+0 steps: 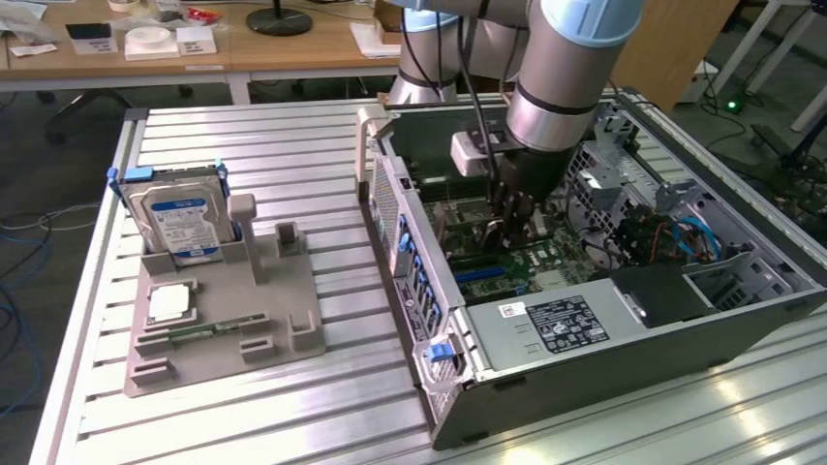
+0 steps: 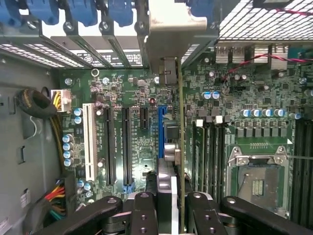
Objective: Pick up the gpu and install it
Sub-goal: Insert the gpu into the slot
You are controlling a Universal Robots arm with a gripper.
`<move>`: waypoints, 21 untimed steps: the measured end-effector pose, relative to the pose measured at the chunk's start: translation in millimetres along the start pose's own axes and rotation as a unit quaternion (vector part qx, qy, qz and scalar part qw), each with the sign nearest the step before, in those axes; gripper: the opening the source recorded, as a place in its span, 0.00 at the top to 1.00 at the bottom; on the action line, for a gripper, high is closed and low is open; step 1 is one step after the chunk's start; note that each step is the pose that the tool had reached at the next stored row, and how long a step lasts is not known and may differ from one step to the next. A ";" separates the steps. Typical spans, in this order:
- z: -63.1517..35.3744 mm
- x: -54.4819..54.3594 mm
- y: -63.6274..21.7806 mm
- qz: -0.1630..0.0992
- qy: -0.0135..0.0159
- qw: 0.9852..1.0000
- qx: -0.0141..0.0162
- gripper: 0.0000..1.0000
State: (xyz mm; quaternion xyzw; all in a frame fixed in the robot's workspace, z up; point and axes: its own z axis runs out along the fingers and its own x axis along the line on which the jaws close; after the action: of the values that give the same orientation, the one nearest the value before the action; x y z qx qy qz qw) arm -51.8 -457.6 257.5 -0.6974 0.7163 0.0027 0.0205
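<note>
Pincer clenched on the gpu, held edge-down inside the open computer case, above the motherboard. Card's metal bracket sits at the case's rear slot wall. Step in hand: seating. Judgement: the card edge must align with the blue expansion slot beside it, then take a straight press.

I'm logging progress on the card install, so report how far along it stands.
Done: the gpu is off the tray and held edge-on by the gripper inside the open computer case.
In hand: the card hangs over the motherboard, beside the blue slot.
Left: whether it is seated cannot be told; the hard drive stays on the tray.
</note>
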 end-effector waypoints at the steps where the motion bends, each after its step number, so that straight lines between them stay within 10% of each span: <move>1: 1.2 0.0 0.8 0.000 0.000 1.000 0.000 0.72; 21: 22.8 5.3 11.9 0.000 0.000 1.000 0.000 0.72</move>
State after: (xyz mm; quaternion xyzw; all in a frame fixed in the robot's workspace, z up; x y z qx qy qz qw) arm -63.3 -461.9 234.2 -0.6975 0.7163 0.0027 0.0205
